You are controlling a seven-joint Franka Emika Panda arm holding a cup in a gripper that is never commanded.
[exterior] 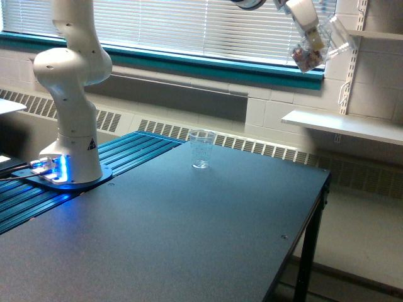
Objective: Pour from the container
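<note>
— Two clear cups here: which one is yours?

— The container (313, 49), the smooth-walled one. I have it up high at the far right of the scene, in front of the window blinds (189, 25), tilted well over with something small and brownish sitting in it. The other, the marked cup (201, 148), stands upright on the dark table (189, 239), well below and to the left of me.

— How are your fingers set?

— My gripper (310, 31) is closed on the container's wall. Exactly how far the fingers stand apart I cannot tell; the clear plastic blurs it.

— How does it handle?

— I judge it light, thin and springy. Squeeze hard and the wall would buckle, maybe crack; squeeze too little and smooth plastic would slip as I tip. The load looks loose and dry, so its weight may shift suddenly.

— Best place to hold?

— On the side wall, I think, clear of the wide rim, leaving the mouth free for pouring.
</note>
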